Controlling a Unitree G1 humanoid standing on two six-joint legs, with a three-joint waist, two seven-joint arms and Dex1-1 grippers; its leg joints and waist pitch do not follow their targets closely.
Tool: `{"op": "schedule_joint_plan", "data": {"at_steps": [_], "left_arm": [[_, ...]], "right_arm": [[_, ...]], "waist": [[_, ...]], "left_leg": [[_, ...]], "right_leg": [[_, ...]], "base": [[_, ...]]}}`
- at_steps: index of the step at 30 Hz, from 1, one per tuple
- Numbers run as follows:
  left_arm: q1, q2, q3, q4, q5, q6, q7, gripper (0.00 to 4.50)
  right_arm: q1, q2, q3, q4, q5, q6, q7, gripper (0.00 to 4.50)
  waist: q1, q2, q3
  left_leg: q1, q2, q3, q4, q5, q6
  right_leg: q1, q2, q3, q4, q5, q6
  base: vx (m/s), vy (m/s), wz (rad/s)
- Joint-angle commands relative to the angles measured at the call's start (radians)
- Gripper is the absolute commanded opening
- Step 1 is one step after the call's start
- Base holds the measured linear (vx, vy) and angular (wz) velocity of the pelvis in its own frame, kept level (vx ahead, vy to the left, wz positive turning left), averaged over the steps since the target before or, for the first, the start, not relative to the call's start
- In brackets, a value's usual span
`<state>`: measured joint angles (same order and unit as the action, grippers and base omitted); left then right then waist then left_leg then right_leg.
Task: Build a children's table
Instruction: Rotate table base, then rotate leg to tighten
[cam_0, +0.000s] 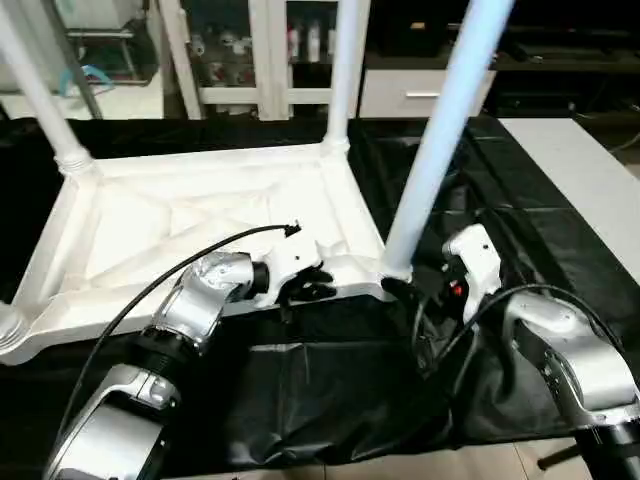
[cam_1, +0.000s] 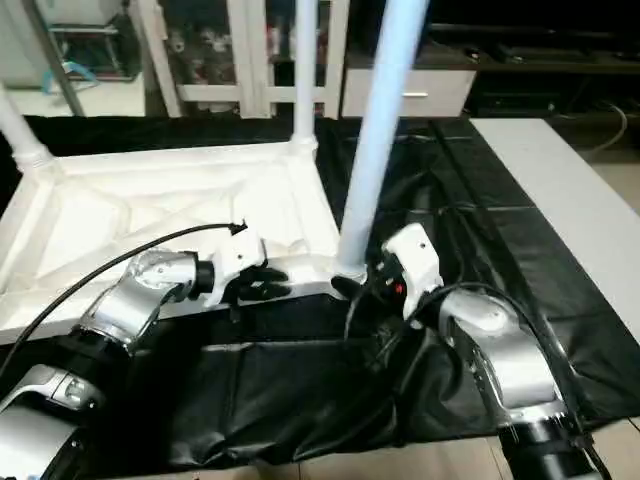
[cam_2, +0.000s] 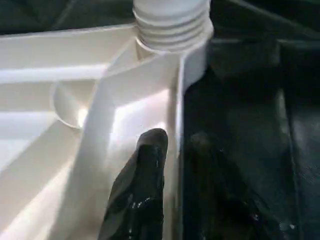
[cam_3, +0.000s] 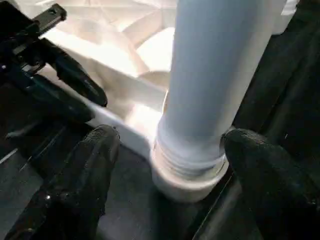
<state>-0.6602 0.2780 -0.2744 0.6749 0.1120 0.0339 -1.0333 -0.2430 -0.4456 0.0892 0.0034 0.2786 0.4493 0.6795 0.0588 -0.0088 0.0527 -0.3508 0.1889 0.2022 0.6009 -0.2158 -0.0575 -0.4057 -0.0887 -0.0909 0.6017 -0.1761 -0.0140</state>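
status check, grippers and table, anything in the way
Left gripper straddles the near rim of the upturned table top. Right gripper open around the base of the near leg, pads apart from it. Nothing in the way.

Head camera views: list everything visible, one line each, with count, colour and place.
Table top: one, white, upside down on the black sheet, ribbed underside up.
Legs: four, white, standing in the corner sockets; the near-left one shows just its base.
Black sheet: one, spread under the table.
Cabinet: white frame, at the back.
Left end effector: black fingers straddling the table top's near rim.
Right end effector: black fingers either side of the near-right leg's base, not touching.
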Motion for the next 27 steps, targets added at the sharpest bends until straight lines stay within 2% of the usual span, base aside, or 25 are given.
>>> {"op": "schedule_joint_plan", "data": {"at_steps": [1,2,3,6,7,8,9,10,13,14,18,20,22,24,27], "left_arm": [[-0.018,-0.003,-0.005,0.016,-0.005,-0.009,-0.013,1.05],[-0.033,-0.009,-0.015,0.048,-0.002,-0.011,-0.016,1.05],[-0.044,-0.013,-0.025,0.068,0.004,-0.012,-0.021,1.05],[-0.055,-0.016,-0.036,0.084,0.008,-0.012,-0.037,1.05],[-0.055,-0.016,-0.036,0.084,0.008,-0.012,-0.037,1.05],[-0.073,-0.026,-0.034,0.112,0.01,-0.012,-0.033,1.05],[-0.087,-0.032,-0.032,0.139,0.015,-0.02,-0.024,1.05],[-0.098,-0.038,-0.029,0.163,0.017,-0.027,-0.018,1.05],[-0.112,-0.048,-0.026,0.191,0.014,-0.043,-0.025,1.05],[-0.118,-0.054,-0.03,0.207,0.007,-0.058,-0.044,1.05],[-0.126,-0.065,-0.036,0.233,-0.007,-0.052,-0.099,0.67],[-0.129,-0.068,-0.037,0.242,-0.007,-0.053,-0.108,0.43],[-0.122,-0.069,-0.045,0.245,-0.008,-0.051,-0.137,0.33],[-0.113,-0.07,-0.048,0.245,-0.011,-0.042,-0.157,0.12],[-0.09,-0.065,-0.052,0.237,-0.008,-0.037,-0.159,0.05]], "right_arm": [[-0.001,-0.008,-0.008,-0.026,0.013,0.009,0.007,3.76],[0.007,-0.009,-0.015,-0.034,0.016,0.012,0.006,3.76],[0.016,-0.012,-0.02,-0.042,0.017,0.012,0.004,3.76],[0.025,-0.016,-0.024,-0.051,0.021,0.014,0.004,3.76],[0.025,-0.016,-0.024,-0.051,0.021,0.014,0.004,3.76],[0.035,-0.016,-0.033,-0.065,0.027,0.018,0.002,3.76],[0.042,-0.015,-0.036,-0.073,0.028,0.019,0.0,3.76],[0.052,-0.015,-0.04,-0.082,0.028,0.021,-0.003,3.76],[0.072,-0.015,-0.049,-0.107,0.031,0.027,-0.007,3.76],[0.081,-0.018,-0.055,-0.12,0.036,0.031,-0.008,3.76],[0.095,-0.028,-0.065,-0.134,0.039,0.033,-0.008,3.76],[0.096,-0.03,-0.066,-0.135,0.039,0.033,-0.007,3.76],[0.095,-0.038,-0.074,-0.133,0.038,0.03,-0.003,3.76],[0.09,-0.047,-0.081,-0.125,0.039,0.026,0.001,3.76],[0.085,-0.061,-0.085,-0.118,0.037,0.023,0.015,3.76]], "waist": [[0.004,-0.009,-0.066],[0.007,0.004,-0.065],[0.006,0.008,-0.066],[0.007,0.002,-0.069],[0.008,0.013,-0.069],[0.005,0.005,-0.069],[0.009,0.025,-0.07],[0.005,0.021,-0.067],[0.009,0.018,-0.071],[0.008,0.024,-0.071],[0.006,0.024,-0.07],[0.005,0.026,-0.073],[0.005,0.016,-0.074],[0.008,0.015,-0.073],[0.011,0.012,-0.069]], "left_leg": [[0.003,0.047,-0.023,-0.068,-0.098,0.068],[0.004,0.047,-0.025,-0.068,-0.105,0.062],[0.007,0.048,-0.026,-0.069,-0.113,0.055],[0.004,0.049,-0.027,-0.069,-0.107,0.055],[0.005,0.049,-0.027,-0.068,-0.105,0.054],[0.004,0.046,-0.024,-0.067,-0.105,0.059],[0.005,0.047,-0.028,-0.067,-0.108,0.056],[0.009,0.046,-0.024,-0.067,-0.134,0.053],[0.003,0.044,-0.028,-0.065,-0.113,0.065],[0.001,0.045,-0.028,-0.064,-0.111,0.071],[0.002,0.044,-0.028,-0.065,-0.115,0.073],[0.002,0.046,-0.029,-0.064,-0.1,0.076],[0.002,0.046,-0.028,-0.063,-0.094,0.082],[0.003,0.047,-0.026,-0.063,-0.086,0.091],[0.003,0.047,-0.025,-0.064,-0.106,0.092]], "right_leg": [[0.058,-0.072,0.062,-0.061,-0.137,-0.234],[0.057,-0.073,0.062,-0.063,-0.141,-0.236],[0.056,-0.071,0.061,-0.062,-0.133,-0.238],[0.061,-0.073,0.061,-0.058,-0.092,-0.249],[0.06,-0.073,0.061,-0.056,-0.082,-0.254],[0.061,-0.069,0.061,-0.059,-0.071,-0.255],[0.062,-0.072,0.061,-0.055,-0.065,-0.263],[0.058,-0.068,0.059,-0.065,-0.074,-0.261],[0.069,-0.072,0.059,-0.058,-0.053,-0.267],[0.067,-0.073,0.059,-0.063,-0.072,-0.266],[0.067,-0.07,0.057,-0.066,-0.106,-0.255],[0.066,-0.071,0.058,-0.061,-0.08,-0.264],[0.067,-0.071,0.058,-0.059,-0.069,-0.267],[0.066,-0.073,0.059,-0.059,-0.077,-0.269],[0.065,-0.075,0.059,-0.063,-0.116,-0.262]], "base": [[0.0,0.0,0.0],[0.0,0.0,0.0],[0.0,0.0,0.0],[0.0,0.0,0.0],[0.0,0.0,0.0],[0.0,0.0,0.0],[0.0,0.0,0.0],[0.0,0.0,0.0],[0.0,0.0,0.0],[0.0,0.0,0.0],[0.0,0.0,0.0],[0.0,0.0,0.0],[0.0,0.0,0.0],[0.0,0.0,0.0],[0.0,0.0,0.0]]}}
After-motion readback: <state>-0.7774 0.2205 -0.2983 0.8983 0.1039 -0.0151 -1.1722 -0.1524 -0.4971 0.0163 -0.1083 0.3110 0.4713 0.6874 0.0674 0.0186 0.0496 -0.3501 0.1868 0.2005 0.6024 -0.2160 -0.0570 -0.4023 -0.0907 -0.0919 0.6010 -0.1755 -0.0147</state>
